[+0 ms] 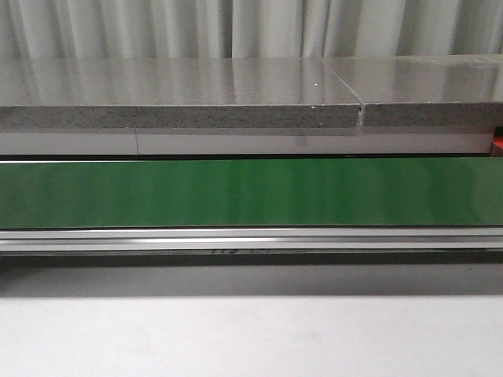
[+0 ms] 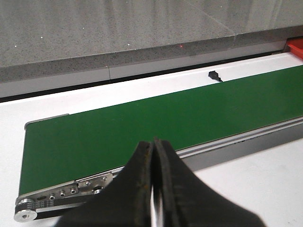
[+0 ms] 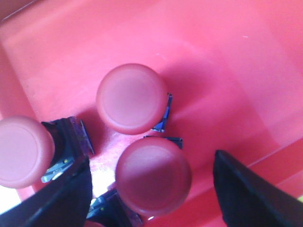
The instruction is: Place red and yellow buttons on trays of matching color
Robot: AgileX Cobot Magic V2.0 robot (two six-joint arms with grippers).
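In the right wrist view, four red buttons lie inside the red tray [image 3: 222, 52]: one [image 3: 132, 98] in the middle, one [image 3: 22, 151] on its side with its black base showing, one [image 3: 154, 175] between my fingers, and one mostly cut off at the bottom edge. My right gripper [image 3: 152, 161] is open over the tray, its fingers standing clear of that button on both sides. My left gripper [image 2: 154, 142] is shut on nothing, near the front rail of the green conveyor belt [image 2: 142, 123]. No yellow button is in view, only a sliver of what looks like the yellow tray at the right edge of the right wrist view. Neither gripper shows in the front view.
The green belt [image 1: 251, 192] runs across the front view, with a grey stone counter [image 1: 181, 94] behind it. A corner of the red tray [image 2: 296, 47] shows past the belt's far end. A small black part [image 2: 215, 75] sits on the white surface behind the belt.
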